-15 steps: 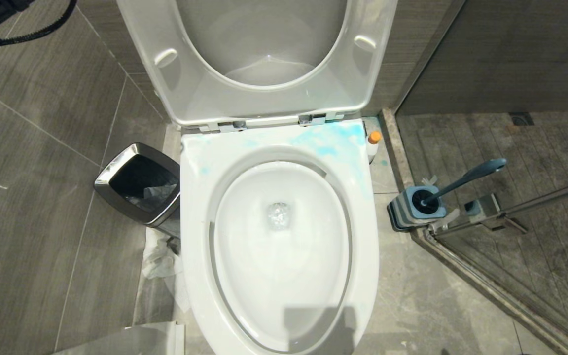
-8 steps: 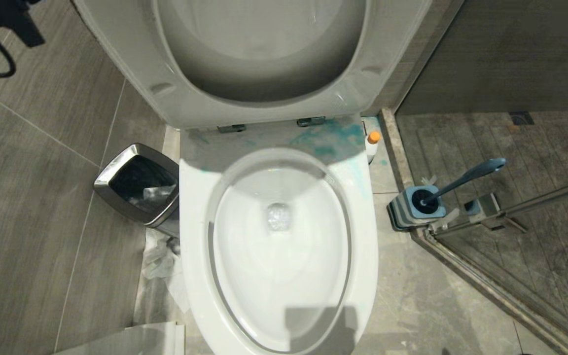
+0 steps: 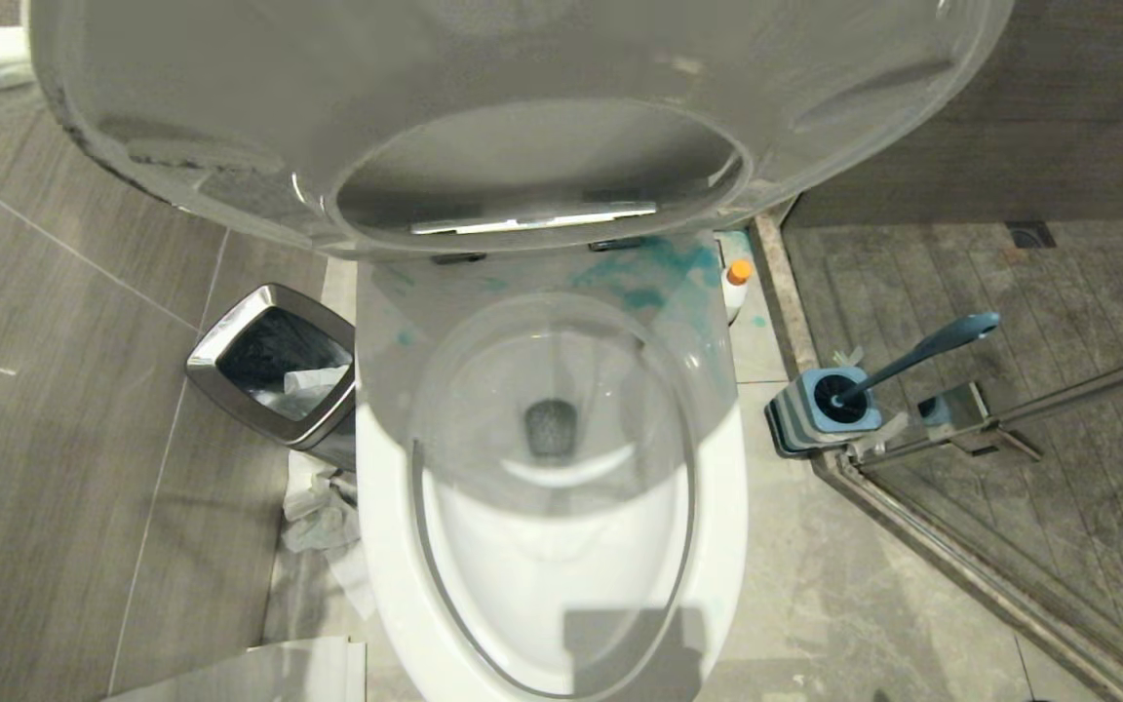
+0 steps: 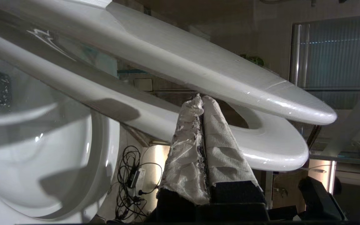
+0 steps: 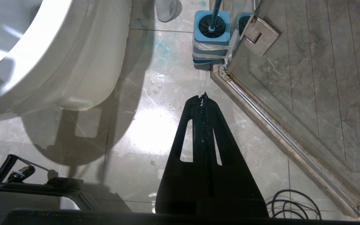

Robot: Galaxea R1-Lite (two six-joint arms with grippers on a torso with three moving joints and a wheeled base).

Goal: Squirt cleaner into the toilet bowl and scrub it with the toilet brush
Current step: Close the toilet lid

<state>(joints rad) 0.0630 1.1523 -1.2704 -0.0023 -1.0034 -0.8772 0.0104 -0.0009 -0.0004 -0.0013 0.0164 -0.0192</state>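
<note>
The toilet bowl (image 3: pixel 717 546) fills the middle of the head view, with turquoise smears (image 3: pixel 659 268) on the rim behind the opening. Its seat and lid (image 3: pixel 522 88) hang half lowered over it and shade the back of the bowl. My left gripper (image 4: pixel 201 97), wrapped in white paper, is shut on nothing, its tips right at the lid's (image 4: pixel 198 62) edge, above the seat (image 4: pixel 261 147). The cleaner (image 3: pixel 737 283) stands on the floor by the bowl's back right. The toilet brush (image 3: pixel 922 351) leans in its holder (image 3: pixel 820 409). My right gripper (image 5: pixel 202 97) hangs shut over the floor tiles.
A steel-rimmed bin (image 3: pixel 269 366) stands left of the bowl, with crumpled paper (image 3: pixel 323 522) on the floor beside it. A glass shower door and its metal threshold (image 3: pixel 961 575) run along the right. Cables (image 5: pixel 292 203) lie on the floor near my right arm.
The seat and lid have swung down from upright towards the bowl and now shade it. My left arm is still at the top left corner of the head view.
</note>
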